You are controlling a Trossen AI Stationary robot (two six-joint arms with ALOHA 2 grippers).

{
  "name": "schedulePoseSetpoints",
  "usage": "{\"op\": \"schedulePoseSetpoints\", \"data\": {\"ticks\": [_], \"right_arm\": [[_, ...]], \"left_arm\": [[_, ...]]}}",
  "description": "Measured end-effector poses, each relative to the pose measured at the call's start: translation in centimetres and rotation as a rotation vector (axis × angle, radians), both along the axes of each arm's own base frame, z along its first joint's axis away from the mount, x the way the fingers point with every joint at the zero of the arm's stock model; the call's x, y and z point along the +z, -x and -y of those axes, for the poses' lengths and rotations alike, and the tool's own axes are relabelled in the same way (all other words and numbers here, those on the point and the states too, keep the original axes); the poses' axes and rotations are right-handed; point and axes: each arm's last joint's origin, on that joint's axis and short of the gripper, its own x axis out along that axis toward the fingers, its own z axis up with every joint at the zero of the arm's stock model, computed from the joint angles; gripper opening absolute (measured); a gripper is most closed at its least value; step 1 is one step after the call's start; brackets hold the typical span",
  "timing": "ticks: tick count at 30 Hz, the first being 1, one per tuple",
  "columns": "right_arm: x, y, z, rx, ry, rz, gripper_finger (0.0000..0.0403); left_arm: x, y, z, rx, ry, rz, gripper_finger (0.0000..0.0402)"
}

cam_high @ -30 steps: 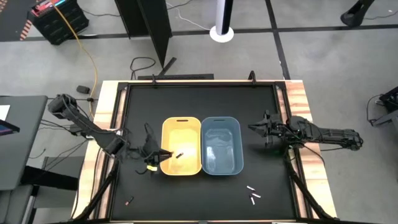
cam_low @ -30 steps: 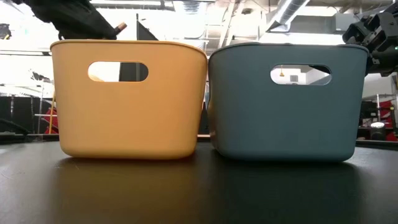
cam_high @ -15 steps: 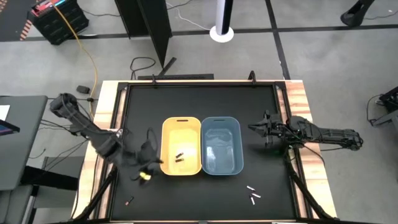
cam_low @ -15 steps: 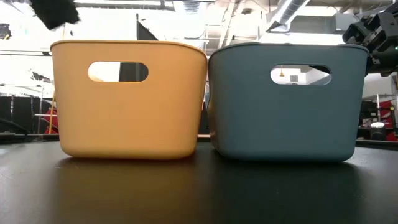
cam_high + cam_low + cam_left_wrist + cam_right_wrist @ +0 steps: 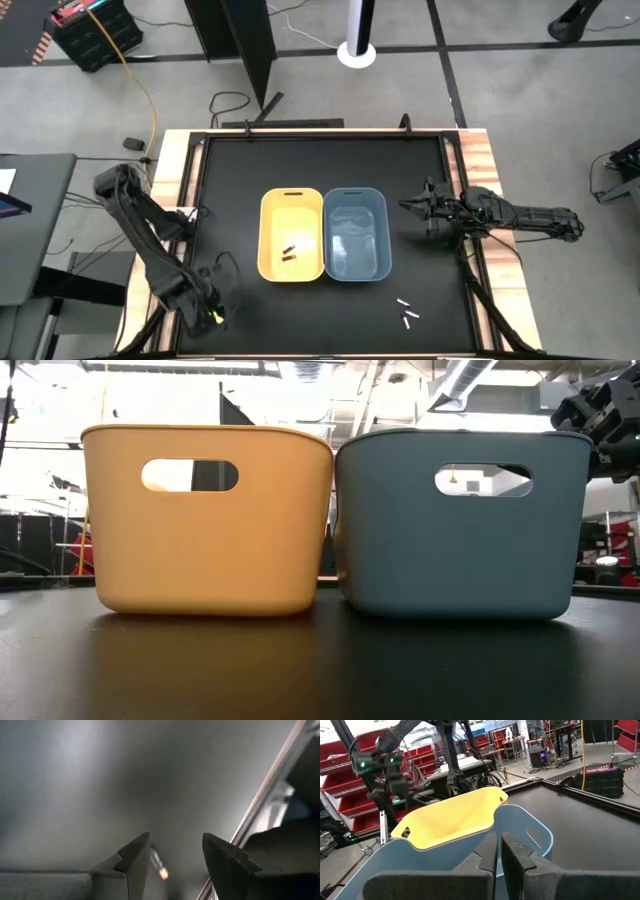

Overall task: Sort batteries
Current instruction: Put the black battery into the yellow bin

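My left gripper (image 5: 212,312) is open near the table's near left corner. In the left wrist view its fingers (image 5: 134,862) stand on either side of a slim dark battery with an orange end (image 5: 158,864), which lies on the black table, untouched. Two dark batteries (image 5: 288,252) lie on the floor of the yellow bin (image 5: 268,215). Beside it stands the blue bin (image 5: 380,215). A few white batteries (image 5: 406,313) lie on the table near the near edge. My right gripper (image 5: 408,206) waits shut, right of the blue bin.
The two bins (image 5: 205,520) (image 5: 460,525) stand side by side in the table's middle. A raised rail (image 5: 265,795) runs along the table edge close to my left gripper. Bare black table (image 5: 320,165) lies beyond the bins toward the far edge.
My left gripper has swung from the yellow bin's left rim toward the table's near left corner and come down low over the table. It has left the low view. The bins and my right arm have kept still.
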Motion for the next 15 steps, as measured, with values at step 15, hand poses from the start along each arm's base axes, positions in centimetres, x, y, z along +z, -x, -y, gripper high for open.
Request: {"op": "schedulePoseSetpoints", "data": {"ticks": [15], "right_arm": [[0.0,0.0,0.0,-0.001,0.0,0.0,0.0043]], "left_arm": [[-4.8,1.2,4.5,0.234,0.065,-0.23,0.0185]]}}
